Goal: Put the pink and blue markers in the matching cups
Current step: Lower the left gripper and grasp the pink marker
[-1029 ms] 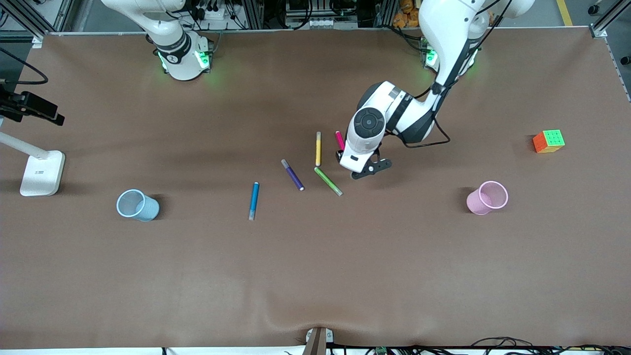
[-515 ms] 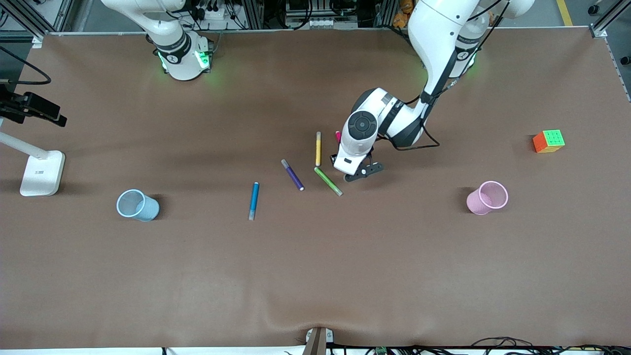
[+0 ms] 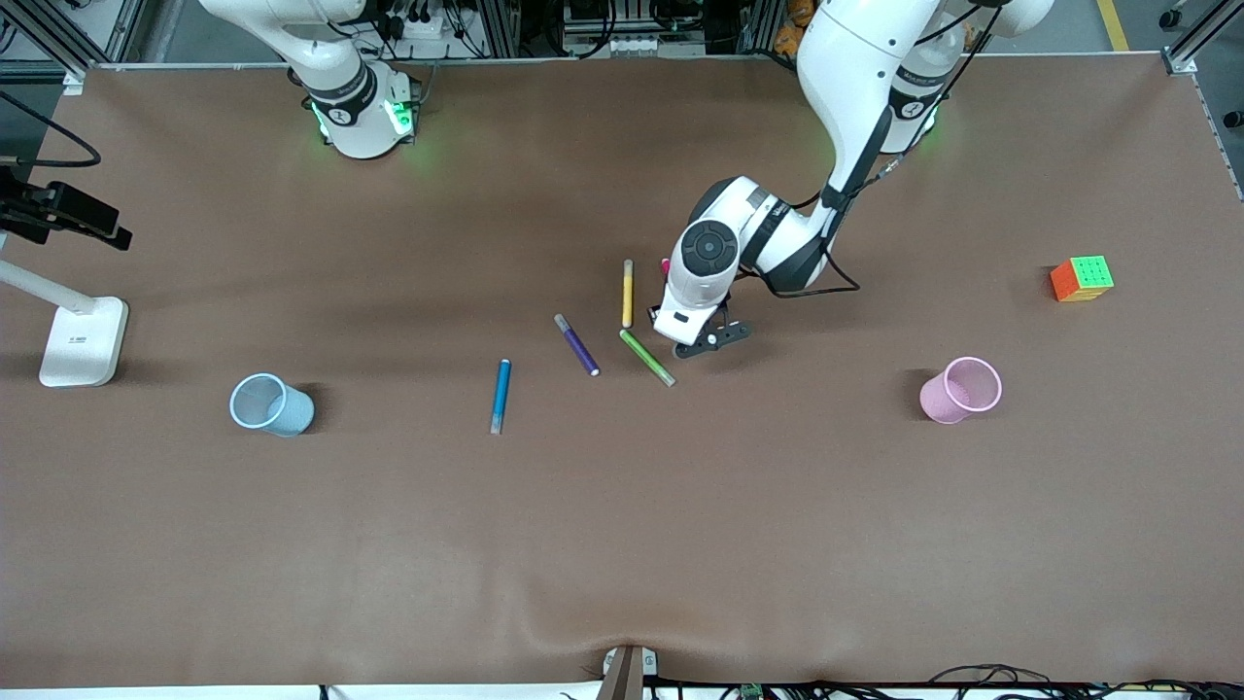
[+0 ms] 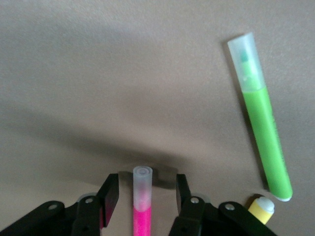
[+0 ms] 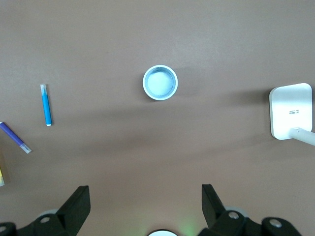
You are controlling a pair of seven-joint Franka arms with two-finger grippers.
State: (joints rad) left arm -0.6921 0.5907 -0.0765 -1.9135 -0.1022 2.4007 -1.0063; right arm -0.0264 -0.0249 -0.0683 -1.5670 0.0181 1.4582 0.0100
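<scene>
- Step in hand, as we judge it: the left gripper (image 4: 142,196) gets a grip on the pink marker (image 4: 141,204), which lies flat on the table (image 3: 622,544).
- Left claw state: the 2 fingers (image 4: 109,196) straddle the marker's pale end with a gap showing on each side, so spread around it and not pinching.
- We take the pink marker as landmark. In the front view the left wrist covers most of it; only a bit of magenta (image 3: 666,264) shows.
- Yellow marker (image 3: 628,292) lies just beside the pink marker, toward the right arm's end. Green marker (image 3: 647,357) is near it, nearer the camera.
- To do it well, we'd keep the marker centred between the pads so both touch together and it doesn't roll or skid.
- We'd grip on the body rather than the very tip of the pale end, or it may pivot on the lift.
- Watch the yellow end (image 4: 261,209) by the finger; don't nudge it.
- Pink cup (image 3: 960,389) stands well apart from the pink marker, toward the left arm's end and nearer the camera.
- Blue marker (image 3: 501,395) and blue cup (image 3: 271,403) sit toward the right arm's end from the pink marker; purple marker (image 3: 576,344) is between.
- Right gripper (image 5: 145,206) waits high over the blue cup (image 5: 160,82), fingers spread wide, holding nothing.
</scene>
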